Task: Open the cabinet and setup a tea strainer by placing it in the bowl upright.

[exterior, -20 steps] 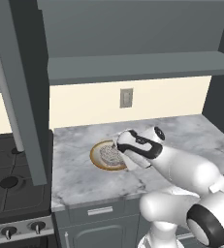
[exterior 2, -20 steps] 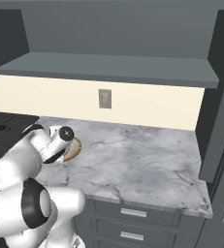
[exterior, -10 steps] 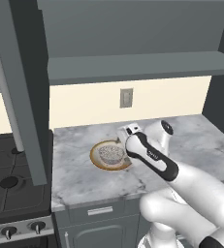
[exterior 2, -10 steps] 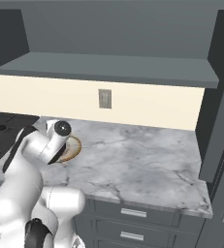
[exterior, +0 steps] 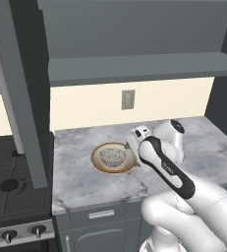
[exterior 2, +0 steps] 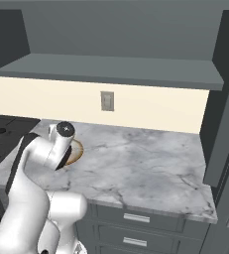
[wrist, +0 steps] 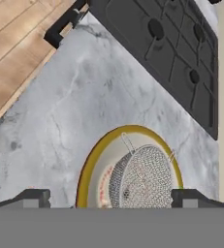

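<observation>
With the strainer [wrist: 143,179] sitting mouth-up inside the bowl [wrist: 95,160] on the counter [exterior: 80,182] and the cabinet [exterior: 21,93] door swung wide, the gripper [wrist: 108,198] hangs just above, jaws spread and empty; placing looks done, next only a clean lift away
</observation>
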### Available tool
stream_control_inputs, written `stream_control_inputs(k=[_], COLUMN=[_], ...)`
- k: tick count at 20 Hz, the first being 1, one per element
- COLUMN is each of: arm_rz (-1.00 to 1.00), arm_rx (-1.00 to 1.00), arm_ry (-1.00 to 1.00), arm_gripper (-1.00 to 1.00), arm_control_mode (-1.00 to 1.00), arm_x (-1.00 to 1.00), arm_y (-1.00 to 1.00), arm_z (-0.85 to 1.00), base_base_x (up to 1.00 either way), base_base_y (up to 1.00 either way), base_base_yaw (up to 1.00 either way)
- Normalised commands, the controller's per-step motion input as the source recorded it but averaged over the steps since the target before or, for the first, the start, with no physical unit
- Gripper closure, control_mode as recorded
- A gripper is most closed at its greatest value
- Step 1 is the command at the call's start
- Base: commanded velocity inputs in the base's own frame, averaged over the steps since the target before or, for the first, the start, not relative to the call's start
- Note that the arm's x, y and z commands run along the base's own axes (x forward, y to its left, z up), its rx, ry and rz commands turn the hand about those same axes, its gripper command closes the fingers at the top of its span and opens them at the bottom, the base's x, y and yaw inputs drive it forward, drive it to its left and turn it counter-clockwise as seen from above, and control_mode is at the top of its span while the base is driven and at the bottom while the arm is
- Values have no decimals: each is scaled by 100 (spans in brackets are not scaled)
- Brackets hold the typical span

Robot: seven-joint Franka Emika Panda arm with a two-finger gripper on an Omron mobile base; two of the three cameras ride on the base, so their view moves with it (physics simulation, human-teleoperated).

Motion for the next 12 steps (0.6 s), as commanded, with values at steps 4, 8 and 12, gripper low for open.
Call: stream_control_inputs(k=[4,8,12], arm_rz=[-4,-5,-1], arm_rx=[-13,-14,-20], arm_ry=[6,9,-2], arm_gripper=[-100,-100,-100], arm_control_mode=[-100,-100,-100], arm_x=[-36,-16,-1], arm_y=[-33,-46,-56], arm_z=[-7,-26,-4], base_base_x=[0,0,0], base_base_y=[0,0,0], base_base_yaw=[0,0,0])
